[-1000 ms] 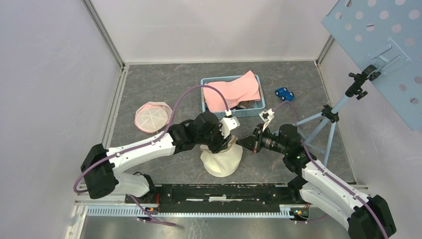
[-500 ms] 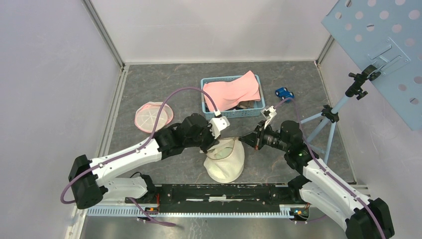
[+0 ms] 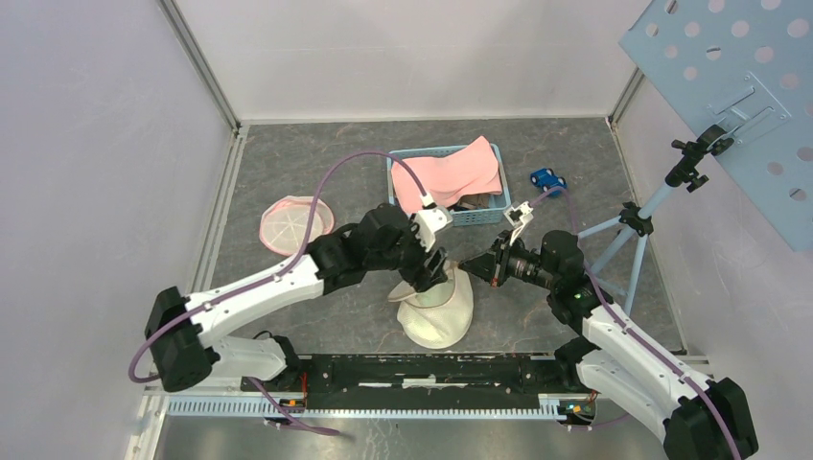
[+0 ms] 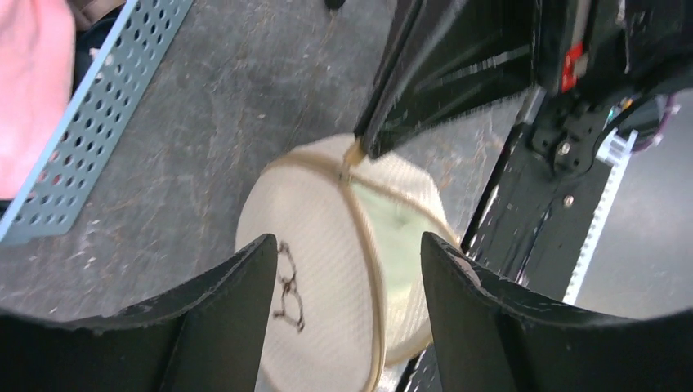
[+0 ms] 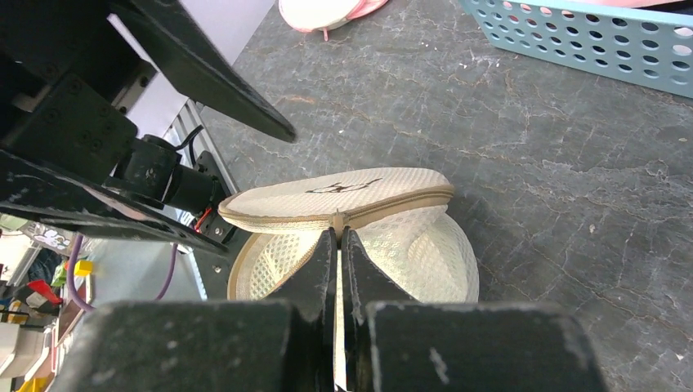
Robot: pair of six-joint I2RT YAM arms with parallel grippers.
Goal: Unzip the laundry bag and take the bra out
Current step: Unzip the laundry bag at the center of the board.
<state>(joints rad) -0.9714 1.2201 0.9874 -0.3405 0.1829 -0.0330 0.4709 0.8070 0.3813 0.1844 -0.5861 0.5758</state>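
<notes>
The laundry bag [image 3: 439, 311] is a round cream mesh pouch hanging from my right gripper in front of the arms. Its top flap [image 5: 335, 194], marked with a small bra drawing [image 4: 286, 290], is lifted apart from the lower half [image 5: 425, 245]. My right gripper [image 5: 338, 233] is shut on the tan zipper pull [image 4: 351, 159] at the bag's right edge [image 3: 467, 265]. Just above the flap hovers my left gripper [image 4: 347, 245], open and holding nothing [image 3: 429, 271]. A pale greenish inside [image 4: 400, 237] shows through the gap. The bra is hidden.
A blue perforated basket [image 3: 479, 217] holding pink cloth [image 3: 451, 172] stands behind the bag. A round pink mesh pouch [image 3: 294, 223] lies at the left and a blue toy car [image 3: 547, 178] at the back right. A tripod stand [image 3: 633, 225] rises close to the right arm.
My left gripper shut on the bag's flap, tugged it left, then opened and swung back over the bag. The flap now stands apart from the lower half. The right gripper kept hold of the zipper pull.
</notes>
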